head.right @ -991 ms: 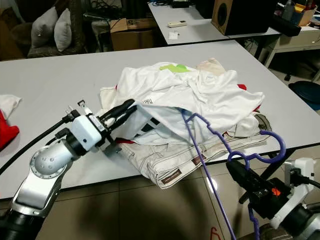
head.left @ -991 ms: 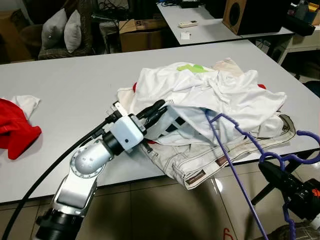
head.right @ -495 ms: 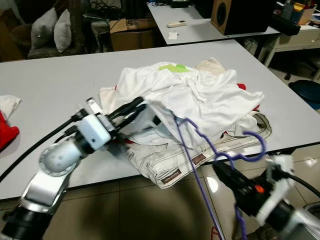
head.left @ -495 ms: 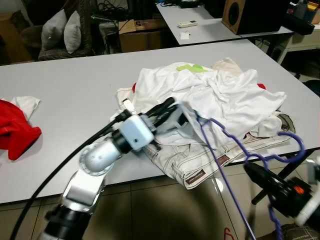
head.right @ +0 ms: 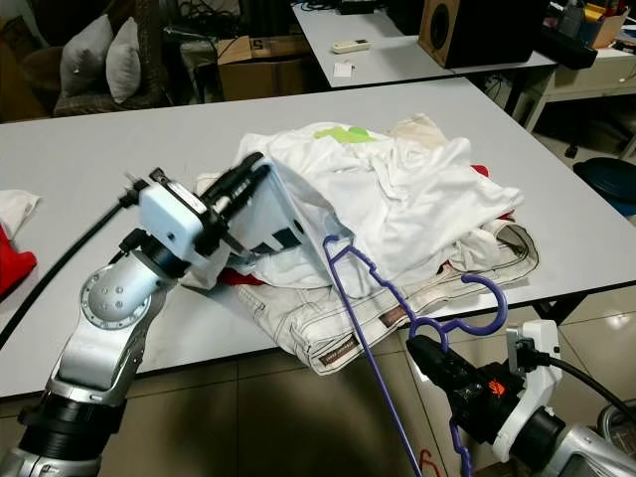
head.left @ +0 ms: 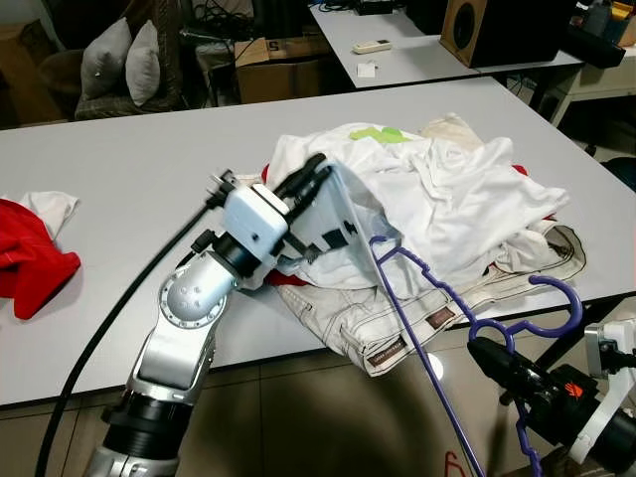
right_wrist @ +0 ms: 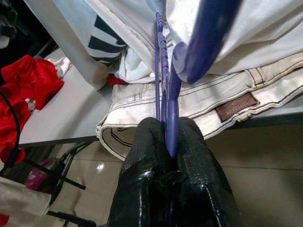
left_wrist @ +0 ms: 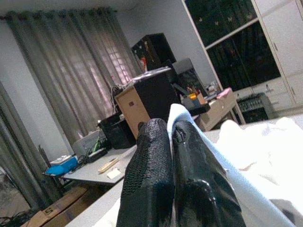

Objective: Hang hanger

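- Here, left hand (head.left: 310, 176) clamped on a fold of the white shirt (head.left: 457, 194), lifting its edge clear of the pile; in the left wrist view, cloth pinched between the two closed fingers (left_wrist: 150, 175).
- Right hand (head.right: 429, 355) shut tight on the purple hanger (head.right: 360, 303), gripped near the hook, low and off the near edge of the surface (head.left: 129, 169).
- Hanger's far shoulder reaching up and away from the right hand, tip just under the raised shirt edge, close beside the left hand's catch.
- Beneath the shirt, light trousers (head.left: 397, 318) spread flat, part draped over the edge toward the right hand.
- Red cloth (head.left: 30, 253) well off to the left hand's outer side, not involved.
- Step in hand, by the look of it: threading the hanger into the shirt, not yet hanging anything.
- Next likely: push the hanger shoulder further under the lifted edge and into the opening, left hand keeping the fabric raised and taut.
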Controlling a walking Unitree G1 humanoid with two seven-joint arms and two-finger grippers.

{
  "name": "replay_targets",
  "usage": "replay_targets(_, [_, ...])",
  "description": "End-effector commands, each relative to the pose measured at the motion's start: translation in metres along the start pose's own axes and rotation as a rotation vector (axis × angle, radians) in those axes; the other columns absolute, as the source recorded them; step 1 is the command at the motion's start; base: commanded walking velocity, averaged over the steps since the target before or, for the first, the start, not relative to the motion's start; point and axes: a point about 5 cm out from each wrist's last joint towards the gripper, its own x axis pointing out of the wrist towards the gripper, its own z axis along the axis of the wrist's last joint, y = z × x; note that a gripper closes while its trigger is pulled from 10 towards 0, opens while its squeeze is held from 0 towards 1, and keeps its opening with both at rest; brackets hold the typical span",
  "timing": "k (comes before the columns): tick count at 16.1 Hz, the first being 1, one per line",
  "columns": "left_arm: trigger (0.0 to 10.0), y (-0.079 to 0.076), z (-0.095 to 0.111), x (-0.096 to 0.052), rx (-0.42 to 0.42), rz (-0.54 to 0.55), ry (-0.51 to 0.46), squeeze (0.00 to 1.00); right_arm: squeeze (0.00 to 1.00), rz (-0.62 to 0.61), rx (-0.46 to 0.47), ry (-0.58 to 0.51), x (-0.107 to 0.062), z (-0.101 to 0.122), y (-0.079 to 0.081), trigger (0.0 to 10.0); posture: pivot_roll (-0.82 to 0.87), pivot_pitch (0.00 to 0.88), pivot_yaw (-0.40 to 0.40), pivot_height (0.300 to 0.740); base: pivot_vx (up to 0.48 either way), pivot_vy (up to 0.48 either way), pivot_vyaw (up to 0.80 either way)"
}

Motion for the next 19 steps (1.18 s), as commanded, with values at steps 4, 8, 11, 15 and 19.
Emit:
replay_targets(4, [0.0,0.004,0.015,0.006,0.019,-0.018,-0.072,0.0,0.0,-0.079,0.07,-0.008,0.003,-0.007,-0.009,10.0,-0.06,0.052,0.095,0.74,0.0,0.0,0.0])
replay_targets(8, [0.0,-0.008,0.018,0.006,0.065,-0.1,-0.09,0.0,0.0,-0.173,0.265,-0.237,0.008,0.013,-0.024,10.0,-0.06,0.053,0.092,0.74,0.0,0.0,0.0])
replay_targets(11, [0.0,-0.009,0.018,0.007,0.08,-0.101,-0.093,0.0,0.0,-0.141,0.317,-0.321,0.013,0.027,-0.018,10.0,-0.06,0.052,0.091,0.74,0.0,0.0,0.0])
replay_targets(15, [0.0,-0.028,0.001,-0.002,0.135,-0.238,-0.032,0.0,0.0,-0.096,0.47,-0.581,0.017,0.068,-0.013,10.0,-0.06,0.049,0.097,0.74,0.0,0.0,0.0])
replay_targets(19, [0.0,-0.05,-0.016,-0.012,0.187,-0.437,0.009,0.0,0.0,-0.221,0.785,-0.713,0.044,0.093,-0.044,10.0,-0.06,0.046,0.121,0.74,0.0,0.0,0.0])
